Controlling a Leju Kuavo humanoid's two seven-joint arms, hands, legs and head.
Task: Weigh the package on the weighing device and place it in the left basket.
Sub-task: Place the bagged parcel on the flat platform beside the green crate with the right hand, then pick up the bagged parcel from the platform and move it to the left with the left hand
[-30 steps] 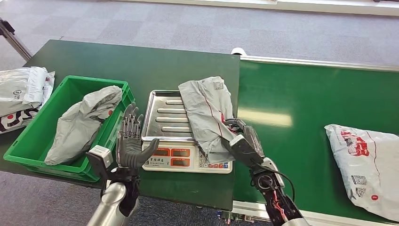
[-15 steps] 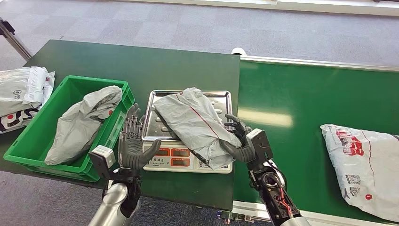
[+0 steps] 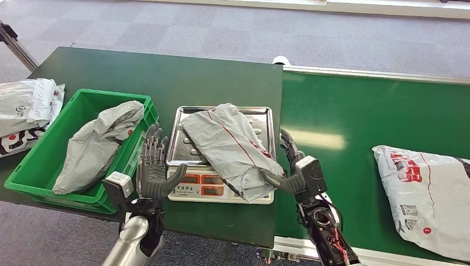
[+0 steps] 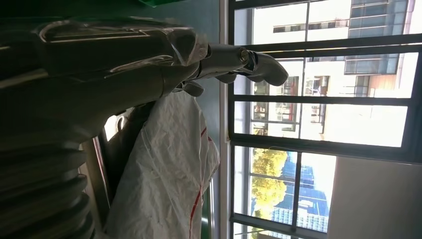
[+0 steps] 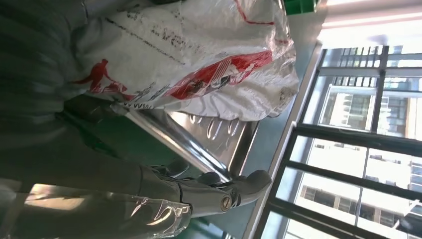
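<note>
Grey package (image 3: 233, 147) with a red line and red print. Silver tray (image 3: 183, 128) on a white scale (image 3: 221, 191), orange displays. Bright green basket (image 3: 41, 155) holding a grey bag (image 3: 94, 144). Dark green surface (image 3: 166, 77); brighter green belt (image 3: 360, 116). White bag (image 3: 424, 197), red markings.

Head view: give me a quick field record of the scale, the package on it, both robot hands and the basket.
scale: white scale, steel tray, on the dark green table
package on scale: grey package lies across the tray, one end hanging over the display
right robot hand: right robot hand at the package's right edge, thumb against it, fingers spread
left robot hand: left robot hand raised, fingers apart, holding nothing, between scale and basket
basket: green basket left of the scale, one grey parcel inside
</note>
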